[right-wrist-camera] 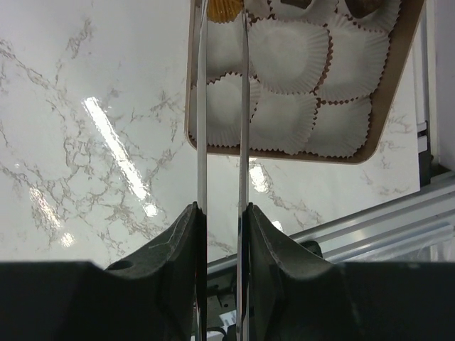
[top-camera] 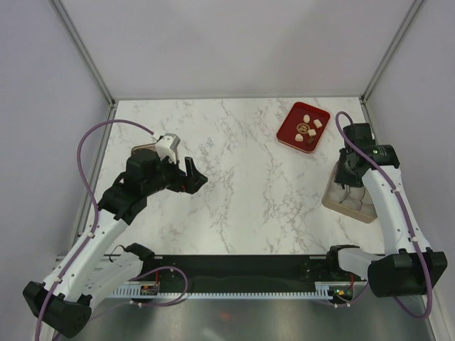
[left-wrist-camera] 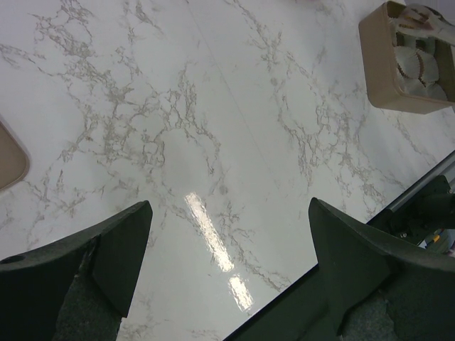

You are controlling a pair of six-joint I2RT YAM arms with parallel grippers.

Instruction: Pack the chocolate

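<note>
Chocolate [top-camera: 317, 123], small cream-white lumps, lies in the red rectangular tray [top-camera: 286, 133]. The right gripper [right-wrist-camera: 222, 28] hangs over the tan box of paper cups [right-wrist-camera: 395, 85], blades nearly together, holding what I can't tell; left gripper [left-wrist-camera: 227, 213] gapes idle. Seems mid-placement: next, release squarely into a cup.

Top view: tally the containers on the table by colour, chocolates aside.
Red: 1, the red tray
Tan: 2, the tan box on the right and a tan piece on the left, partly hidden, box or lid unclear
Total: 3
</note>
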